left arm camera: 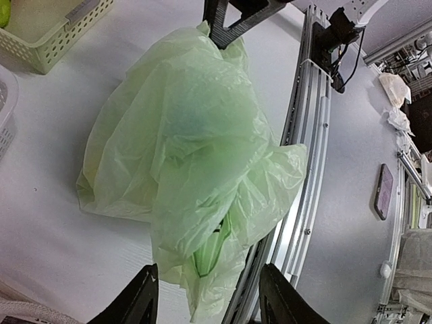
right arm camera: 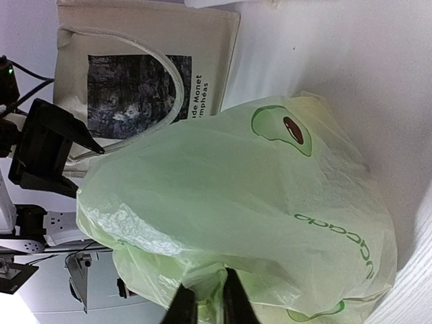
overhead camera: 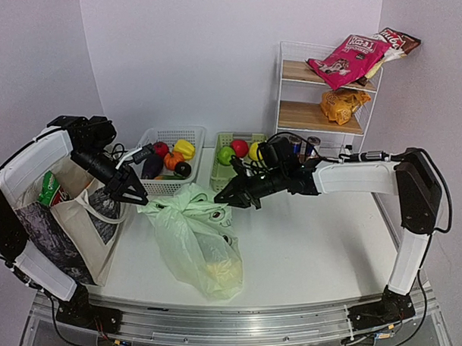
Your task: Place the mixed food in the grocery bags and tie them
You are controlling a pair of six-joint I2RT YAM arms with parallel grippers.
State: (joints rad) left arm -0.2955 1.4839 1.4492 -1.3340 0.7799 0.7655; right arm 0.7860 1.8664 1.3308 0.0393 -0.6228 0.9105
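Top external view: pale-green plastic bag (overhead camera: 194, 239) lies on the table (overhead camera: 317, 246) beside the canvas tote (overhead camera: 73, 216). Right gripper (overhead camera: 227, 199) pinches one handle; left gripper (overhead camera: 136, 194) stands open around loose plastic. It should clamp its handle firmly before knotting.

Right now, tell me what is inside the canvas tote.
At the top of the canvas tote a green-and-white snack packet shows. Anything deeper is hidden by the cloth.

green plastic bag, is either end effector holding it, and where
The right end effector pinches the green plastic bag by a bunched fold at its top. The left end effector stands open astride another part, not gripping.
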